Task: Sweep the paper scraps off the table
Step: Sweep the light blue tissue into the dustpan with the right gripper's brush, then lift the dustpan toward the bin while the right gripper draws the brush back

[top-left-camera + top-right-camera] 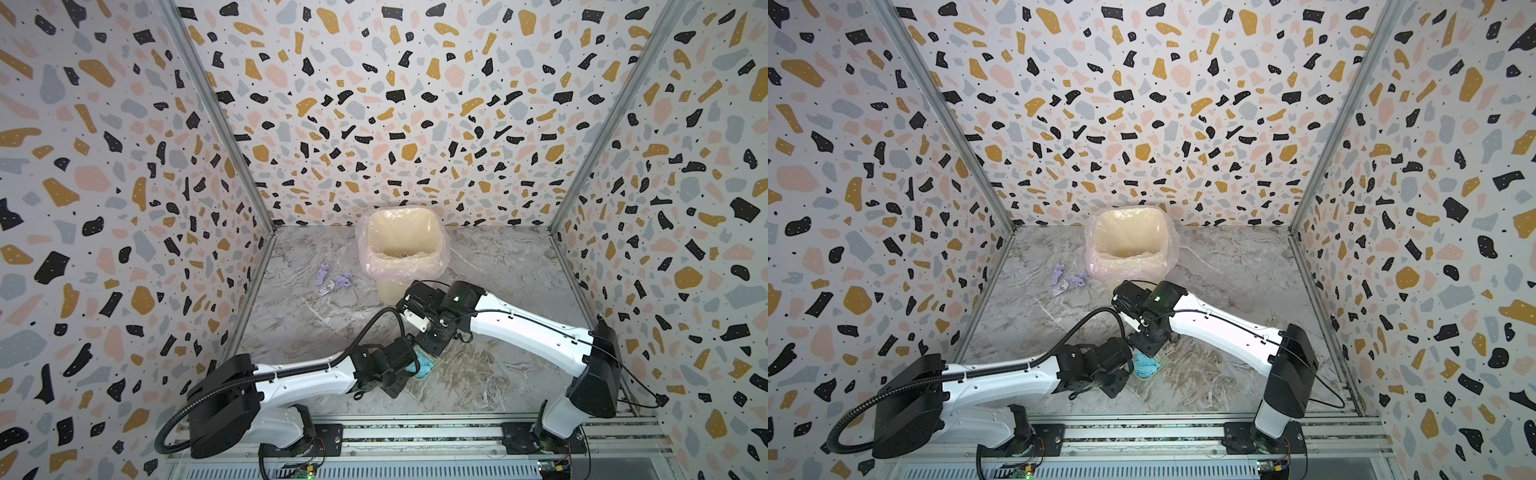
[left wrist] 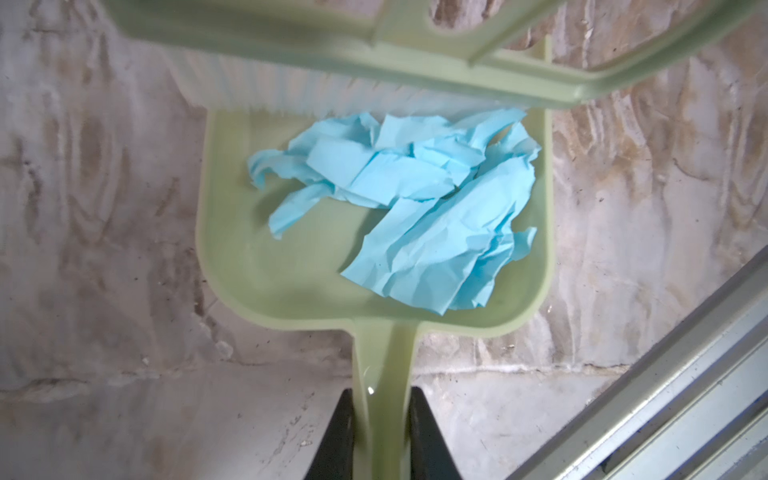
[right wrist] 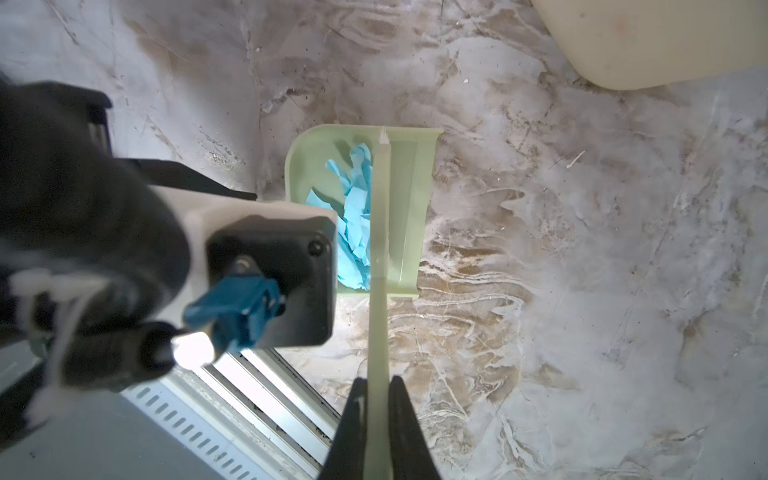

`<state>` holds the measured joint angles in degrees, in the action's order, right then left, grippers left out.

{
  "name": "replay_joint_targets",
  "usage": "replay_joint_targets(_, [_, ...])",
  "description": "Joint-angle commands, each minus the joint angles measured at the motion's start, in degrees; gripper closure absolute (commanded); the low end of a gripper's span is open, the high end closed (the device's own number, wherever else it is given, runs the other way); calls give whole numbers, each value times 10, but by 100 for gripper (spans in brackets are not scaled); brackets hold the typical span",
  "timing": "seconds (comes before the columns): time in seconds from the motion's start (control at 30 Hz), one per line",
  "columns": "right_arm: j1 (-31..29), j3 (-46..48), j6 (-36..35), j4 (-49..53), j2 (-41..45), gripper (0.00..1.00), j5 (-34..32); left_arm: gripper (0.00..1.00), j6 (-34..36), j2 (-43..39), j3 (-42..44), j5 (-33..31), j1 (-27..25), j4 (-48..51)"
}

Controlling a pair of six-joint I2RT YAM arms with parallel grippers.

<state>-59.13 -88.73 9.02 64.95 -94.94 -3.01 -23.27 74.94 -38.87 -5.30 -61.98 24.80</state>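
Light blue crumpled paper scraps are lying in the pale green plastic dustpan, spread across its floor. The pan appears to rest on the grey-beige marble tabletop near the front middle. Left end effector is clamped on the pan's handle. Right end effector is clenched on the handle of the pale green brush with whitish bristles, and those bristles stand right at the pan's mouth.

This looks like the closing stroke of this load. To do it well, keep the pan's lip pressed to the tabletop and draw the bristles inward so nothing slides out. Then lift level, because this paper is light and could flutter off.

Further out, lavender crumpled scraps lie on the tabletop just left of the cream bin with the pink translucent liner.

The count: three lavender clumps. The blue pieces overlap, so at least three, exact number unclear. One dustpan, one brush, one bin.
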Motion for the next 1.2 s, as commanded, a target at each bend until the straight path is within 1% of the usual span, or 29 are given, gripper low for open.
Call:
replay_joint_targets(0.0, [26,-28,17,41,28,100,-41,100,-3,-26,8,-16,4,-9])
replay_joint_targets(0.23, [64,-51,14,55,53,100,-53,100,2,-65,7,-30,4,-11])
replay_joint_targets(0.4, [95,-61,17,58,83,100,-51,100,4,-103,2,-53,4,-2])
replay_joint_targets(0.5, [121,-54,17,52,108,100,-43,100,6,-130,-6,-68,4,11])
replay_joint_targets(0.67, [176,-24,12,31,154,100,-3,100,4,-175,-22,-82,3,23])
replay_joint_targets(0.9, [227,14,2,18,196,100,38,100,-3,-207,-80,-101,-2,70])
replay_joint_targets(1.03, [255,36,-4,8,216,100,68,100,-10,-202,-141,-107,-2,129])
replay_joint_targets(1.17, [273,53,-10,3,230,100,84,100,-27,-204,-211,-113,-3,179])
